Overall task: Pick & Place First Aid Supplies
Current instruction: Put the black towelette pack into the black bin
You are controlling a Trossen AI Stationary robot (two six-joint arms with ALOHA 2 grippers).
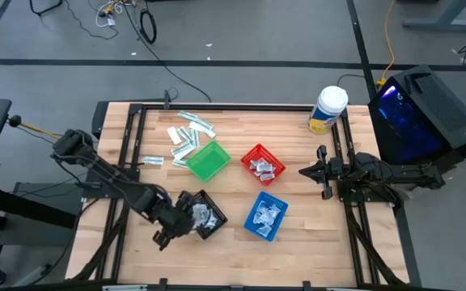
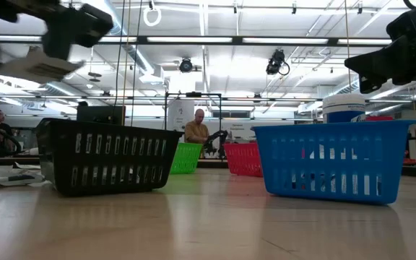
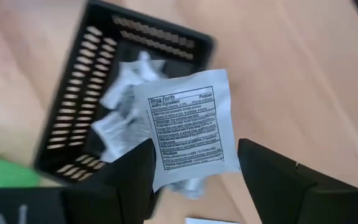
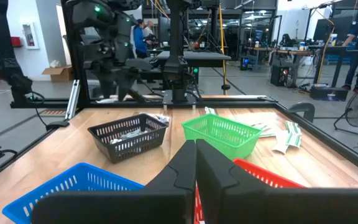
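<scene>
Sachet (image 3: 190,127), a squarish white packet, is between the left hand's parted fingers, just above the black basket (image 3: 79,118). Its printed panel faces the wrist camera: the heading "Drug Facts" and the word "Purpose" can be read, while the finer lines under them are too small to make out. Directly under the left hand, more white sachets (image 3: 120,106) lie heaped inside the black basket. Seen from overhead, the left hand (image 1: 178,222) sits at the basket's near-left edge over the counter (image 1: 298,234).

Well to the right of the left hand, the blue basket (image 1: 264,217) holds a few sachets, and beyond it the red basket (image 1: 262,164) holds some too. The green basket (image 1: 207,160) stands farther back from the left hand, with loose narrow strips (image 1: 186,137) scattered on the counter just beside and behind it. A white-lidded tub (image 1: 328,109) with a yellow label stands at the far right corner; its label cannot be read.

The right hand (image 1: 320,171) waits at the counter's right edge, clenched with nothing in it, its fingers (image 4: 194,165) pressed together and pointing toward the red basket.
</scene>
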